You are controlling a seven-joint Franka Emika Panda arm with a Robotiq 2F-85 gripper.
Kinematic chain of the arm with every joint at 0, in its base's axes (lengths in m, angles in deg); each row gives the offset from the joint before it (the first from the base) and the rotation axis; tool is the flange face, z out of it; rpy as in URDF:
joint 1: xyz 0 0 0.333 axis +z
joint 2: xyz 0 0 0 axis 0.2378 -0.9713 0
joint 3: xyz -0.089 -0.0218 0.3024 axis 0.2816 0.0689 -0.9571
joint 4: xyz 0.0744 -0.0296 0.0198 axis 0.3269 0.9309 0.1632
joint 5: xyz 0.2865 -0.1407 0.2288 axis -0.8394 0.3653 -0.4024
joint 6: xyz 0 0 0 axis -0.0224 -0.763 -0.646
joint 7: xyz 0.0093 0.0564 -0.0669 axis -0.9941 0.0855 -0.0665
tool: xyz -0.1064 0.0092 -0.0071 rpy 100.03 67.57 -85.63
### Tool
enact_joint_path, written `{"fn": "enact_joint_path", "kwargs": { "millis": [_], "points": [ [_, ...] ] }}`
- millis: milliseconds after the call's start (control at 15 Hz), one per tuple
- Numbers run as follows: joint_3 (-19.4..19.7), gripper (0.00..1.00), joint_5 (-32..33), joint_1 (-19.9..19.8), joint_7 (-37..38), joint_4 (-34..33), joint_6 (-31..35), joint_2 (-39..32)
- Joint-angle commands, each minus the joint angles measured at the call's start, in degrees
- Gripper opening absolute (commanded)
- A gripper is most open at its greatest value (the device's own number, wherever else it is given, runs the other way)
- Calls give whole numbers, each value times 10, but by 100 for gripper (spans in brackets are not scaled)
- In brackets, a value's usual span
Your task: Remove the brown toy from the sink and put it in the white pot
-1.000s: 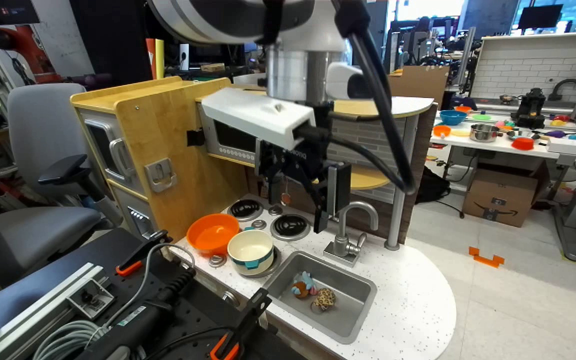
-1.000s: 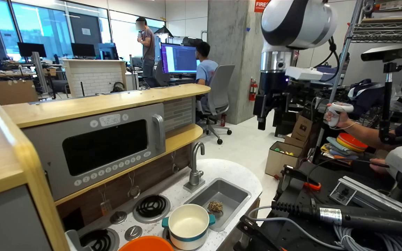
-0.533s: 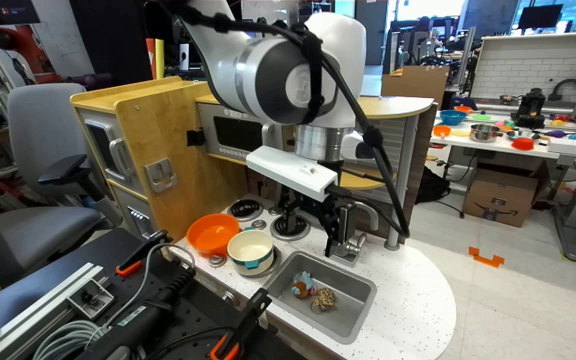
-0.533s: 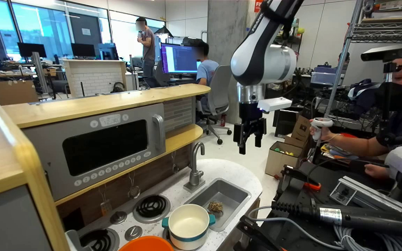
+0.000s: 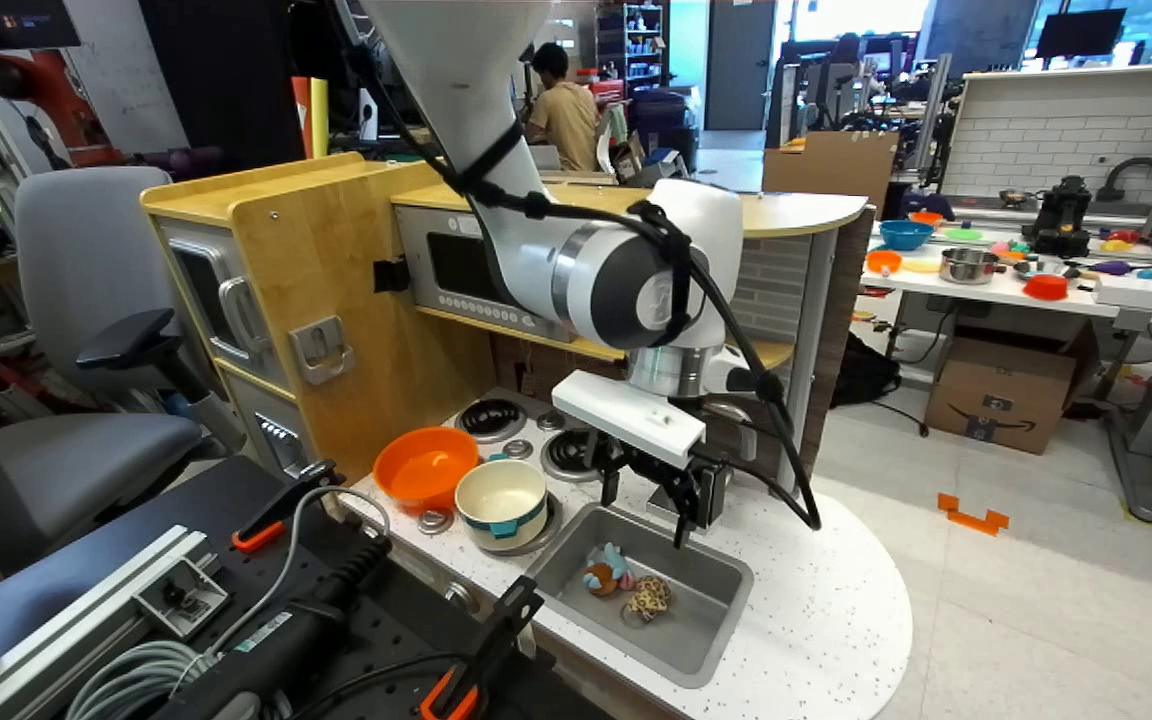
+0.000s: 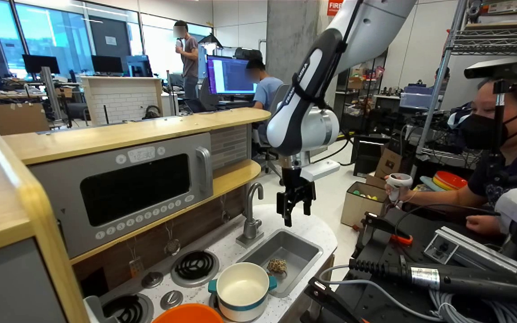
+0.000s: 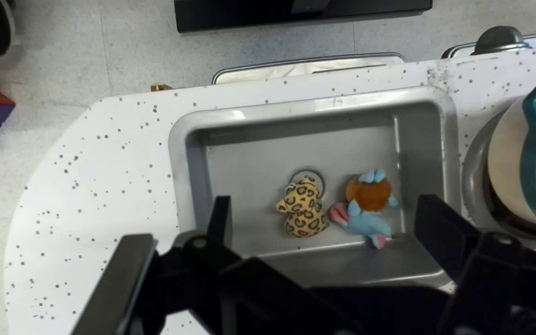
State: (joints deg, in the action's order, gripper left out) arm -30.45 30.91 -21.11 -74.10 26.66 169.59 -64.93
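The tan toy with brown leopard spots lies by the drain in the grey sink; it also shows in both exterior views. Beside it lies a brown-and-light-blue toy with pink parts; I cannot tell if it is one toy or two. It shows in an exterior view but is hidden in the view with the microwave front. The white pot, with teal handles, stands on a burner next to the sink. My gripper is open and empty above the sink.
The curved grey faucet stands at the sink's back edge, close to the gripper. An orange bowl sits beside the pot. The microwave shelf overhangs the back. A black table with cables and clamps lies in front.
The arm has come down a long way, from high above the counter to just above the sink. The gripper stays open. The toys and the pot have not moved.
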Motion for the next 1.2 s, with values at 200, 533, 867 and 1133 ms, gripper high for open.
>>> {"fn": "enact_joint_path", "kwargs": {
  "millis": [200, 533, 867, 1133],
  "points": [
    [-10, 100, 27, 0, 8, -164, -16, -155],
    [-1, 100, 66, 16, 5, -253, -15, -238],
    [1, 100, 99, 26, 4, -318, -19, -299],
    [4, 100, 102, 28, 7, -368, -30, -336]
  ]
}}
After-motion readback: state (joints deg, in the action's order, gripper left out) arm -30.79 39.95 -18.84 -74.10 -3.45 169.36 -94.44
